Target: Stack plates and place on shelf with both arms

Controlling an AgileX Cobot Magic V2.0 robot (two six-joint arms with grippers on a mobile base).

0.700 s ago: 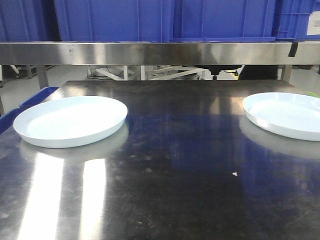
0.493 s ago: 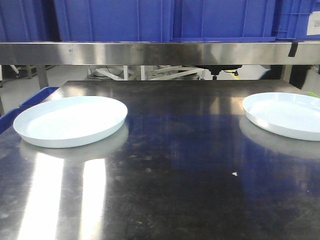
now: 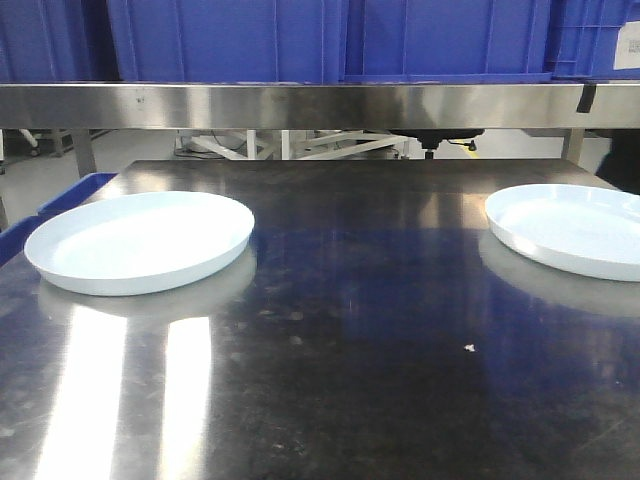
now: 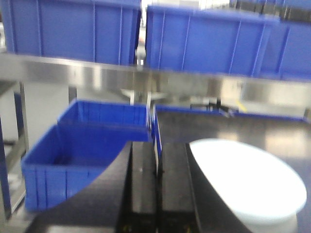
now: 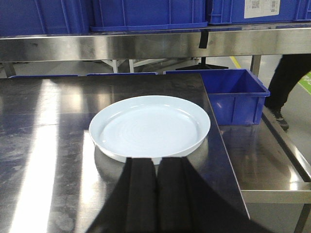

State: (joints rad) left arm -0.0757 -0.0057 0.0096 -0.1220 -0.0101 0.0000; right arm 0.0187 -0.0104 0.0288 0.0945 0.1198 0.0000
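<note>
Two white plates lie flat and apart on the dark steel tabletop (image 3: 360, 330). The left plate (image 3: 140, 240) is near the table's left edge, the right plate (image 3: 570, 228) runs out of the picture at the right. Above the table's back runs the steel shelf (image 3: 300, 105). My left gripper (image 4: 156, 145) is shut, empty, hovering just left of the left plate (image 4: 248, 179). My right gripper (image 5: 156, 161) is shut too, empty, its tips hovering well above the table, short of the right plate (image 5: 150, 126) on the near side. Neither gripper shows in the front view.
Blue crates (image 3: 230, 40) stand in a row on the shelf. More open blue crates (image 4: 82, 150) sit low off the table's left side, and one (image 5: 228, 94) off its right. The table's right edge (image 5: 221, 145) runs close to the right plate. A person's legs (image 5: 289, 82) stand at the far right.
Both plates lie where they were. A dark figure behind the table has drifted to the right edge of the front view.
</note>
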